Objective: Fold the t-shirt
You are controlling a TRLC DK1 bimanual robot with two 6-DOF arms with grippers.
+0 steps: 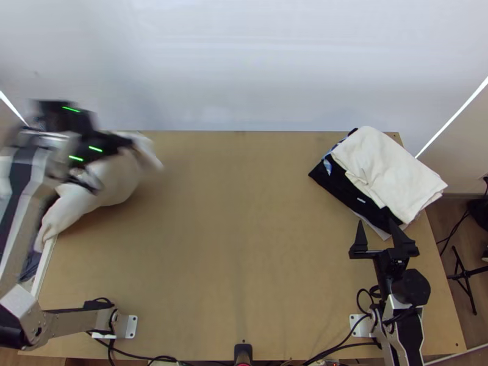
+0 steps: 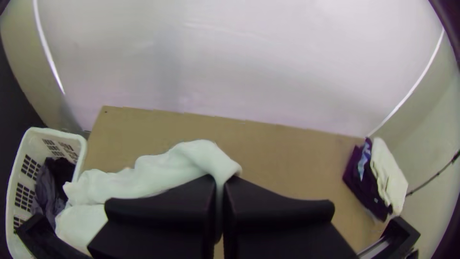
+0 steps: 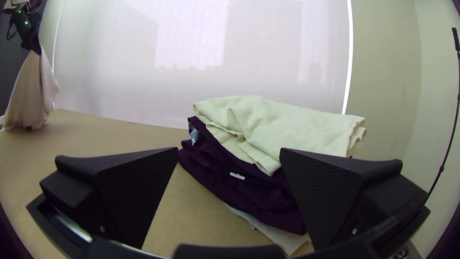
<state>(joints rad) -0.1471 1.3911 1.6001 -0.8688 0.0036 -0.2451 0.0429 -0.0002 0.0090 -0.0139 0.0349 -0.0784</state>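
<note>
left gripper [image 2: 219, 179] pinches the bunched t-shirt [image 2: 165, 169] beside the basket [image 2: 57, 135]; best raise the cloth clear of its rim before spreading. right gripper [image 1: 376, 222], well apart from the basket, gapes empty.

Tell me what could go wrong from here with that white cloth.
The left gripper pinches the white cloth at one bunched spot, so it might slip loose or come down crumpled.

The cloth's lower part hangs by the basket, so it could catch on the rim or drag out dark clothes.

The open right gripper is close to the folded pile and might nudge it.
</note>
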